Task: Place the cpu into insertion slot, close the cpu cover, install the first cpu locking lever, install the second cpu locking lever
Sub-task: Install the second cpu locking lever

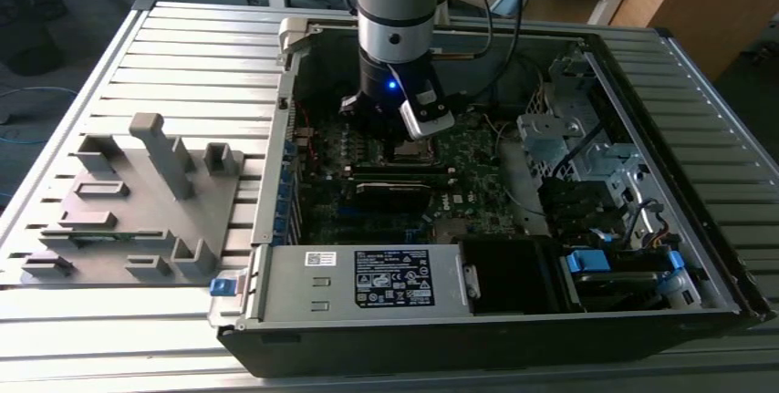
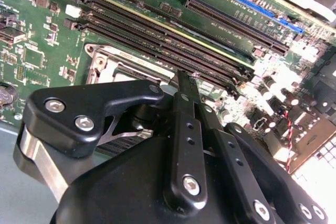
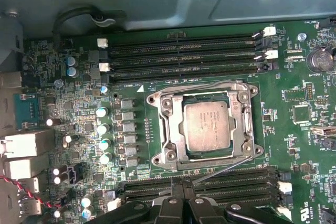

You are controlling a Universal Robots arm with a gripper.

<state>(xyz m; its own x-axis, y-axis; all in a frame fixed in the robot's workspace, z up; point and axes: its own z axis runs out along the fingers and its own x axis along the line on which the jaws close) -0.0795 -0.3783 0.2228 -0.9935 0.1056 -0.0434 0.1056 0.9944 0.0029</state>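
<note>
In the first wrist view the cpu (image 3: 206, 127) lies flat in its socket, dull silver top facing up. The cpu cover (image 3: 242, 129), a silver frame, is folded down around it, and the insertion slot is hidden beneath both. One thin locking lever (image 3: 220, 170) runs slantwise from the cover's corner toward my fingertips. Another wire lever (image 3: 199, 84) lies along the far edge. My gripper (image 3: 181, 184) hovers beside the socket with its black fingers (image 2: 185, 129) pressed together; I cannot tell whether they touch the slanted lever. In the exterior view the gripper (image 1: 408, 142) reaches down into the open computer case.
Long black memory slots (image 3: 184, 51) flank the socket on both sides, some close under my fingers (image 3: 231, 179). A row of capacitors (image 3: 104, 129) stands beside it. The labelled power-supply box (image 1: 365, 279) and drive cage (image 1: 572, 138) crowd the case. A grey fixture (image 1: 134, 201) rests outside.
</note>
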